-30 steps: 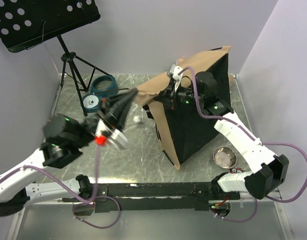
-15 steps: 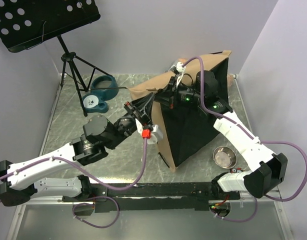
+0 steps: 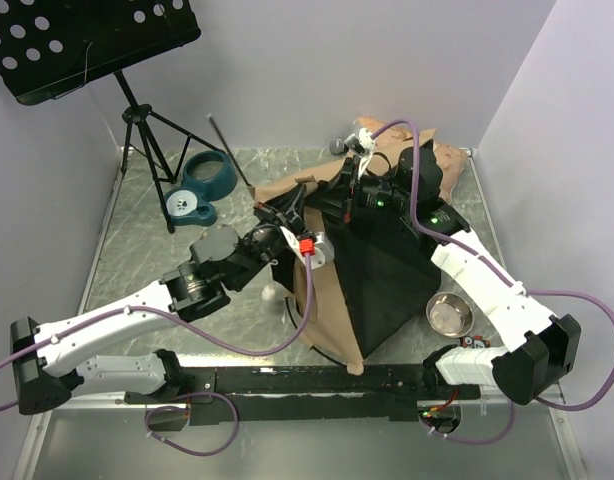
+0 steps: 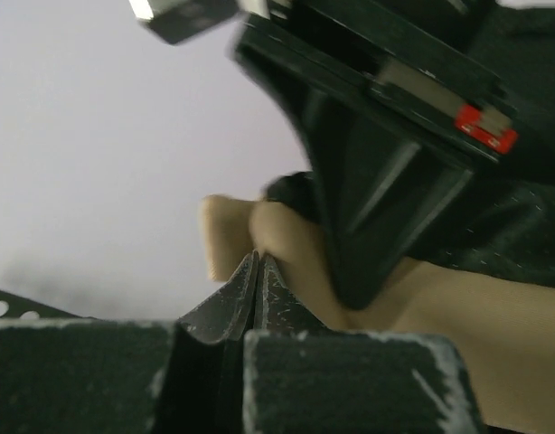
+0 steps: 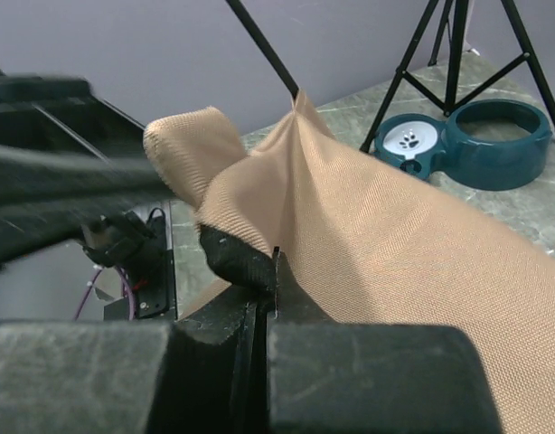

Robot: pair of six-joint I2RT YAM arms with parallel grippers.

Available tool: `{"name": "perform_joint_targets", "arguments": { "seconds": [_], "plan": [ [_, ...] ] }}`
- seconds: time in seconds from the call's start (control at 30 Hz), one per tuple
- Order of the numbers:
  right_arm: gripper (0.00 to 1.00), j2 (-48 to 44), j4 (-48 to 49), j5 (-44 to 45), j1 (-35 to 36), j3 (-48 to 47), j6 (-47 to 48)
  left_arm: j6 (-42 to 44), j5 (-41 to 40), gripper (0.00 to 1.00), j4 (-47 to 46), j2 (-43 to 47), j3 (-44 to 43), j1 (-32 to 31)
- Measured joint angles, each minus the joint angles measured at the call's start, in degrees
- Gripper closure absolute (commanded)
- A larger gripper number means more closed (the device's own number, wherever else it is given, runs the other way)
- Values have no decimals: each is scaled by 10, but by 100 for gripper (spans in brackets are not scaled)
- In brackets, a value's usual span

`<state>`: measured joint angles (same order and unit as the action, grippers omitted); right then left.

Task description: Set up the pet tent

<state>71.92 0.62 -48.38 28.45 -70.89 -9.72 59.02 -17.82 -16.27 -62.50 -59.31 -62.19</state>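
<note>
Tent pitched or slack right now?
Slack, not pitched. The pet tent sags in creases; right gripper pinches its black hem, left gripper is shut at a tan fold, and one pole sticks out.

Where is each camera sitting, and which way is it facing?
Top: fixed above and behind the arms, looking down on the table; the left arm and right arm show whole, meeting at the tent.
Left wrist: on the left arm, looking along the left gripper, shut on a tan tent fold, toward the wall.
Right wrist: on the right arm, looking along the right gripper, shut on tent fabric, toward the blue bowl and stand.
Shared: top and right wrist both show tent, bowl, stand.
</note>
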Motion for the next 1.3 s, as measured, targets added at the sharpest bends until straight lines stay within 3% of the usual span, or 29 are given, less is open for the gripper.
{"name": "perform_joint_targets", "arguments": {
  "seconds": [0.1,0.2,0.27,0.4,0.57,0.77,0.97,1.1,1.13,1.23,1.3],
  "plan": [
    [100,-2,0,-5,0,2,2,0,4,94,12,-9,2,6],
    [100,-8,0,-6,0,10,8,-9,4,62,15,-7,4,16],
    [100,-15,1,-8,0,19,16,-27,9,50,21,5,4,26],
    [100,-31,1,-14,0,38,37,-86,70,42,71,72,2,76],
    [100,-46,-3,-22,0,49,75,-144,195,41,179,142,-16,146],
    [100,-51,-4,-30,6,55,101,-171,289,39,244,108,-52,149],
    [100,-53,-12,-38,13,57,120,-178,316,48,267,43,-57,150],
    [100,-60,-15,-39,14,62,132,-183,323,82,280,33,-57,150],
    [95,-63,-15,-39,14,64,136,-182,325,87,282,33,-58,150],
    [59,-68,-29,-49,14,65,149,-184,331,97,283,33,-63,150],
    [49,-69,-40,-56,14,63,167,-193,334,99,294,32,-72,150]
  ]
}}
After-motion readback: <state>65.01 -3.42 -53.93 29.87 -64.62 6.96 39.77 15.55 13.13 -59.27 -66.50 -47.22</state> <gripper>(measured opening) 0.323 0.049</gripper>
